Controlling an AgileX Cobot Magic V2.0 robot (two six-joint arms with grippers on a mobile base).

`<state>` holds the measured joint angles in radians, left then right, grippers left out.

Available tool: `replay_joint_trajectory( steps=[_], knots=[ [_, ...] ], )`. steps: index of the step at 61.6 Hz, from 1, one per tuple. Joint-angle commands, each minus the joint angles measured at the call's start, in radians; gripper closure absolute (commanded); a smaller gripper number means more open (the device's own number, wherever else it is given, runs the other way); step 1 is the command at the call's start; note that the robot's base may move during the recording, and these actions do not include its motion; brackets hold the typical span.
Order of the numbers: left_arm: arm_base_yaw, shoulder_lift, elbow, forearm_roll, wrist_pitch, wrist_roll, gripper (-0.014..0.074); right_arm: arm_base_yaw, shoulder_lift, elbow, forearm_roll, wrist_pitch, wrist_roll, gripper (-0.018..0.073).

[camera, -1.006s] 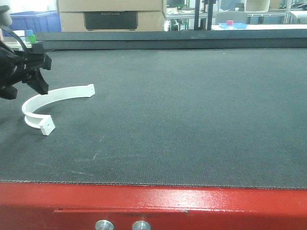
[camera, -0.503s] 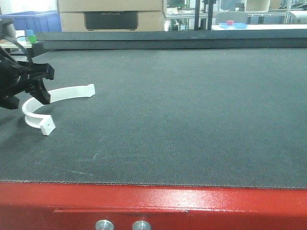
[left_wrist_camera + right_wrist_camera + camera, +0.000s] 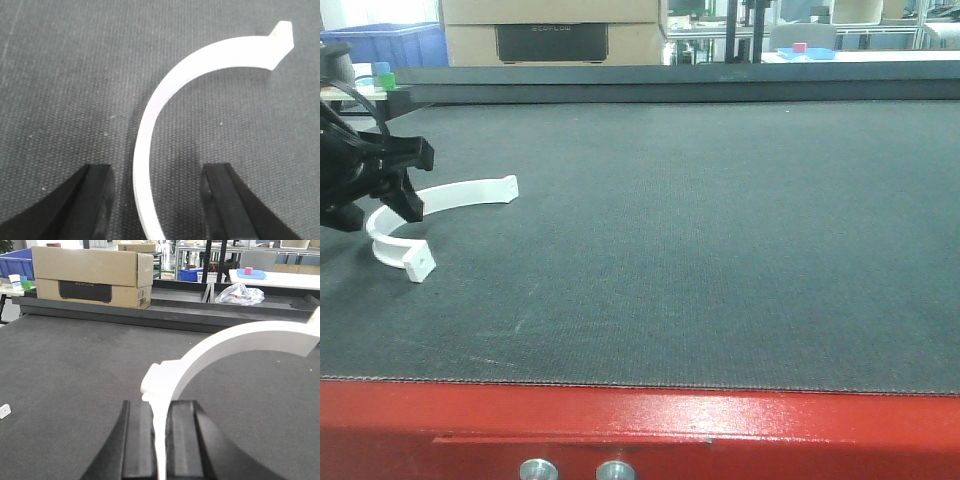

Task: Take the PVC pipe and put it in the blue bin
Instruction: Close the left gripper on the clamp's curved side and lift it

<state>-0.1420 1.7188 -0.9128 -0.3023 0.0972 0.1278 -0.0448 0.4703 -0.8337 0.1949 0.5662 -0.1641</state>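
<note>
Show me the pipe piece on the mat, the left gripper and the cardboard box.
pipe piece (image 3: 470, 191): front view, mid-arc.
left gripper (image 3: 417, 181): front view, between the jaws.
cardboard box (image 3: 85, 265): right wrist view, front face.

- From the centre of the mat (image 3: 720, 230) out to 3 o'clock the surface lies bare, with room for a gripper to pass.
- At 9 o'clock a white pipe arc (image 3: 460, 192) lies flat. The left gripper (image 3: 413, 180) is spread astride it, with a gap on each side.
- At 12 o'clock a raised rail (image 3: 670, 85) borders the mat. Behind it stand a cardboard box (image 3: 470, 40) and, at 11 o'clock, the blue bin (image 3: 390, 45).
- In the right wrist view, a second arc (image 3: 240, 340) clamped in the right gripper (image 3: 161, 440) rises toward 1 o'clock.
</note>
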Motion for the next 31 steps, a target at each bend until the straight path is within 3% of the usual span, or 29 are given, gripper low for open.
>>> replay_joint_trajectory(
  steps=[1, 22, 31],
  knots=[
    [-0.003, 0.014, -0.006, -0.009, -0.008, -0.001, 0.0302, -0.001, -0.005, -0.001, -0.001, -0.034, -0.002, 0.0728],
    [-0.003, 0.031, -0.006, -0.009, -0.036, -0.001, 0.0315, -0.001, -0.005, -0.001, -0.001, -0.035, -0.002, 0.0728],
    [-0.003, 0.031, -0.006, -0.009, -0.036, -0.001, 0.0482, -0.001, -0.005, -0.001, -0.001, -0.043, -0.002, 0.0728]
  ],
)
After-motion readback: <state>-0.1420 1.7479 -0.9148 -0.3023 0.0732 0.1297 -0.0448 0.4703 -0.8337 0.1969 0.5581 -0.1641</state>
